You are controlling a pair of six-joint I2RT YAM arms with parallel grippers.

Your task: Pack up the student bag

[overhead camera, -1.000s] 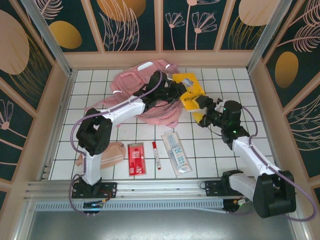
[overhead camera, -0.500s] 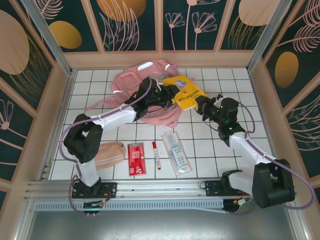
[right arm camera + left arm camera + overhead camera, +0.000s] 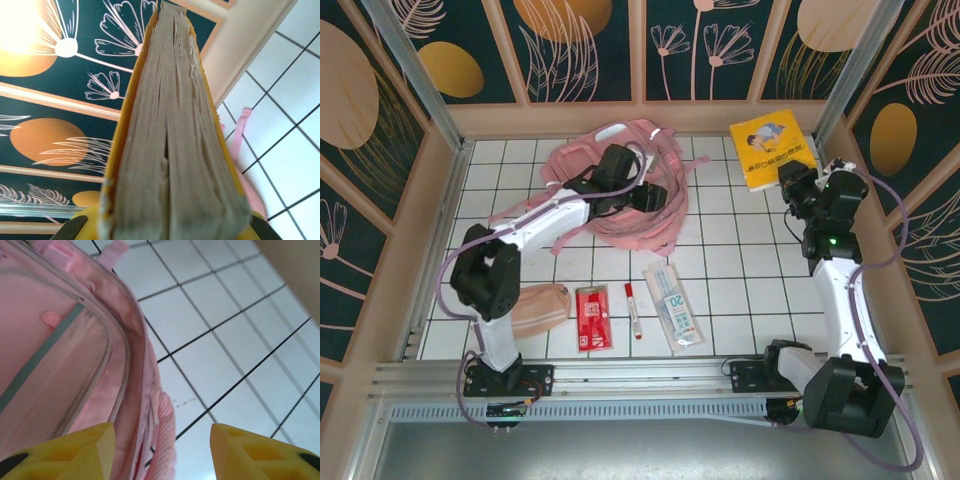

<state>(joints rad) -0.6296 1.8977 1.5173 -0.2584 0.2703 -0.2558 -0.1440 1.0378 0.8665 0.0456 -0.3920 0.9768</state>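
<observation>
The student bag (image 3: 620,190), a light-pink backpack, lies flat at the back middle of the tiled floor. My left gripper (image 3: 653,193) hovers over its right side. In the left wrist view the bag's (image 3: 65,355) zip edge runs down between the spread yellow fingertips of my left gripper (image 3: 162,452), which is open and holds nothing. My right gripper (image 3: 796,186) is raised near the back right corner, shut on a yellow book (image 3: 772,148). In the right wrist view the book's (image 3: 170,125) page edges stand upright between the fingers of my right gripper (image 3: 170,230).
On the near tiles lie a peach pouch (image 3: 535,308), a red card pack (image 3: 592,318), a red marker (image 3: 633,308) and a clear packet (image 3: 672,305). The back wall and right wall stand close to the held book.
My right gripper closed on the yellow book and carried it from beside the bag up to the back right corner. My left gripper opened and drew back slightly left over the bag.
</observation>
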